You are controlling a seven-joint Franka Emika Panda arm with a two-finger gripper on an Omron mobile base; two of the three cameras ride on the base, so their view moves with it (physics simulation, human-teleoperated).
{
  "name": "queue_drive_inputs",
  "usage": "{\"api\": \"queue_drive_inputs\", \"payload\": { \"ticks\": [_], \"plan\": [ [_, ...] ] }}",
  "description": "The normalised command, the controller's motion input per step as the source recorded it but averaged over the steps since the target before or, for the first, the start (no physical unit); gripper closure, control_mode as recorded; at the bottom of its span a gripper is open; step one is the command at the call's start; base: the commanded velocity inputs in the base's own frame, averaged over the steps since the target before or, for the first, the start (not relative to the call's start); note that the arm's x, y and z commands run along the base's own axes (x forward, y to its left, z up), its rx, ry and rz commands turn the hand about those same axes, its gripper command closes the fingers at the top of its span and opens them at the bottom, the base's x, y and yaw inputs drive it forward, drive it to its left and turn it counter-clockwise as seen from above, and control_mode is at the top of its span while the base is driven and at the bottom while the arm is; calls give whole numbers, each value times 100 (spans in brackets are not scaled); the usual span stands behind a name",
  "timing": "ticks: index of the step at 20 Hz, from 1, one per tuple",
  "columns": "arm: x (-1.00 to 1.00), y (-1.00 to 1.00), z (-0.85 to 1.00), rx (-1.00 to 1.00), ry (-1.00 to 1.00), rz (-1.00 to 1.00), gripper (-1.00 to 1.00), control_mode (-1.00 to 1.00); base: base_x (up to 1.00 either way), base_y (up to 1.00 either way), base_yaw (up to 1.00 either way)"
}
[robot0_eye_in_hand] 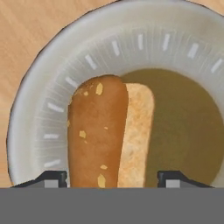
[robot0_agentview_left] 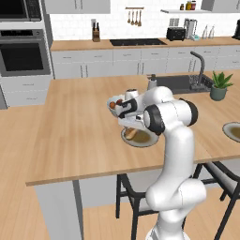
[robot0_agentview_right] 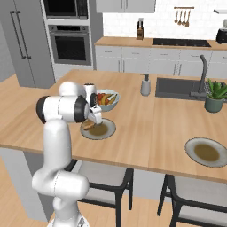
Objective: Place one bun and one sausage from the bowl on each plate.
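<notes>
The fingers (robot0_eye_in_hand: 112,177) are standing apart on either side of the bun (robot0_eye_in_hand: 109,133), which is lying on the near plate (robot0_eye_in_hand: 39,113). Lifting straight up is advisable, so neither finger is dragging it off.

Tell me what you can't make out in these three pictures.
- Near end of the bun: hand view, cut off at the bottom.
- Near plate: left base view, half hidden by the arm.
- Fruit bowl: right base view, contents too small to name.
- Far plate: left base view, cut by the right edge.
- Fingers: just the tips show, standing apart on either side of the bun.
</notes>
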Motion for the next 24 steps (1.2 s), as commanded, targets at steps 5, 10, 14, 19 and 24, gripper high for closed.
{"api": "queue_drive_inputs", "payload": {
  "ticks": [5,10,14,19,24],
  "plan": [
    [0,0,15,4,0,0,-100,-100,0,0,0],
    [-34,-2,90,11,-16,0,-100,-100,0,0,0],
    [-81,-1,100,8,-19,0,-100,-100,0,0,0],
    [-100,-11,100,0,-10,3,-100,-100,0,0,0],
    [-100,-38,90,-5,-10,17,-100,-100,0,0,0]
  ]
}}
